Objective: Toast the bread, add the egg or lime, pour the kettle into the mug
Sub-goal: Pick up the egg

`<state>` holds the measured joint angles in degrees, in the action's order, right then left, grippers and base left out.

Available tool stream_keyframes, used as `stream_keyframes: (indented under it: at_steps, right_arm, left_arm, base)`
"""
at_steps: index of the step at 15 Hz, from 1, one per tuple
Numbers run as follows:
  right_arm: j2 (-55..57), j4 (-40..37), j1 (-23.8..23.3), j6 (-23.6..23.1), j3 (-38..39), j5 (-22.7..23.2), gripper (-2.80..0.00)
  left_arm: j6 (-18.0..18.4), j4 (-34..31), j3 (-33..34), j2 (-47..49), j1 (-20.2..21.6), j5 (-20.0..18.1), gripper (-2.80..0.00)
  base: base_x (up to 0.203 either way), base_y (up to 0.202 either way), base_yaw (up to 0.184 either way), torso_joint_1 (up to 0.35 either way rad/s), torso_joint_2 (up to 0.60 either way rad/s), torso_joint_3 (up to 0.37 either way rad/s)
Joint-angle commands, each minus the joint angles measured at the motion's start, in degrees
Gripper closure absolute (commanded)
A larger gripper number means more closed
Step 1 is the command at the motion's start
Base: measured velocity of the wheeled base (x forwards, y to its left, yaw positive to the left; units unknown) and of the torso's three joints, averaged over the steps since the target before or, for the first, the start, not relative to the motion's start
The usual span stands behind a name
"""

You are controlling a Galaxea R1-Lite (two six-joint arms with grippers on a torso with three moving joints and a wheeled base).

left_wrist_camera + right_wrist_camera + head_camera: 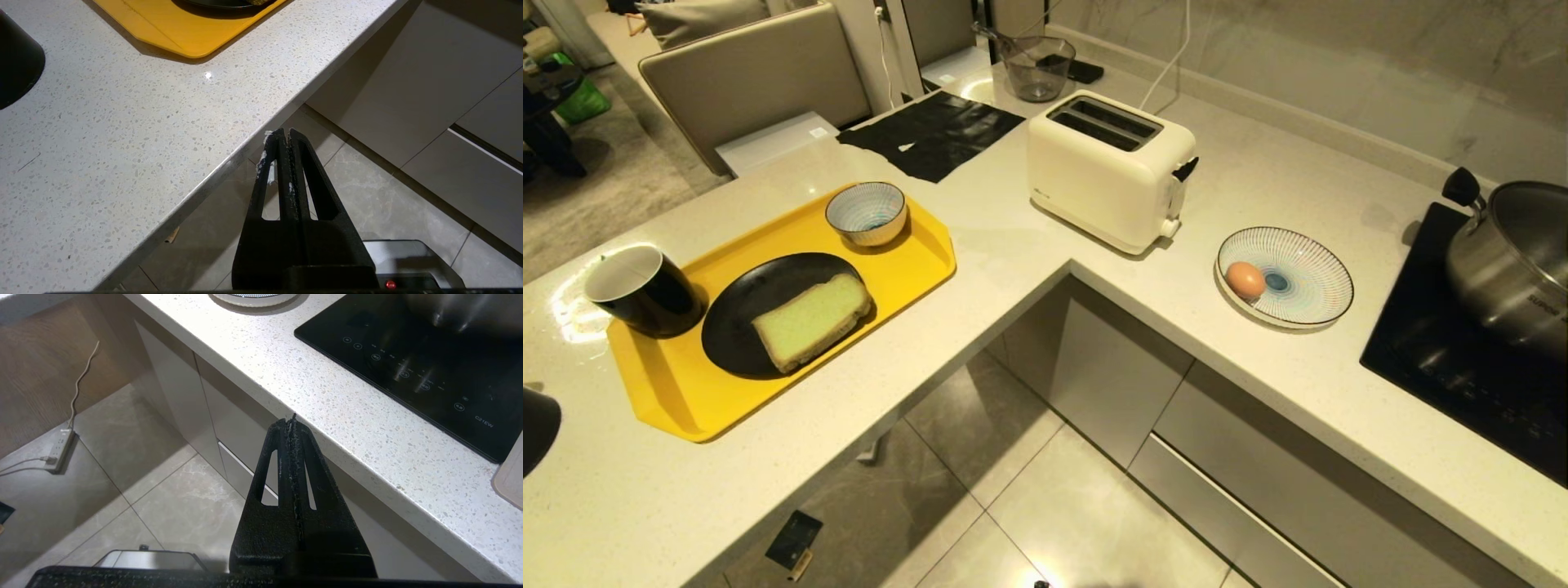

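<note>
Breakfast counter, laid out and waiting; nothing being handled.

Lying flat on a black plate (768, 314) on the yellow tray (915, 261): bread (810, 320), within easy reach of the toaster (1107, 167) standing slots-up nearby. Resting in a striped dish (1307, 282), keeping from rolling: egg (1245, 280). Sitting on the tray's corner: mug (641, 290). Showing only as a dark edge: likely kettle (538, 425). Held higher than the counter top, just past its edge, jaws pressed together, gripping nothing: left gripper (284, 132), right gripper (291, 419).

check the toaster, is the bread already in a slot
No, the bread lies on the black plate on the yellow tray; the toaster slots are empty.
</note>
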<state>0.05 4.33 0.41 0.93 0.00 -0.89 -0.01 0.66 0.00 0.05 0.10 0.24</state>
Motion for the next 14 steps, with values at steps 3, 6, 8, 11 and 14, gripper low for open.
stream_keyframes:
  at_steps: [3,6,8,11,14]
  right_arm:
    - [0.0,0.1,0.0,-0.3,1.5,-0.1,0.0]
    - [0.1,0.1,0.0,-0.2,1.5,-0.1,0.0]
    - [0.0,-0.1,0.0,-0.2,1.5,0.1,0.0]
    - [0.0,-0.1,0.0,-0.3,1.5,0.2,0.0]
    - [0.1,-0.1,0.0,-0.3,1.5,0.3,0.0]
  left_arm:
    - [0.0,0.0,0.0,0.0,0.0,0.0,0.0]
    - [0.0,0.0,0.0,0.0,0.0,0.0,0.0]
    - [0.0,0.0,0.0,0.0,0.1,0.0,0.0]
    - [0.0,0.0,0.0,0.0,0.0,0.0,0.0]
    - [0.0,0.0,0.0,0.0,0.1,0.0,0.0]
  base:
    - [0.0,0.0,0.0,0.0,0.0,0.0]
    - [0.0,0.0,0.0,0.0,0.0,0.0]
    - [0.0,0.0,0.0,0.0,0.0,0.0]
    - [0.0,0.0,0.0,0.0,0.0,0.0]
    - [0.0,0.0,0.0,0.0,0.0,0.0]
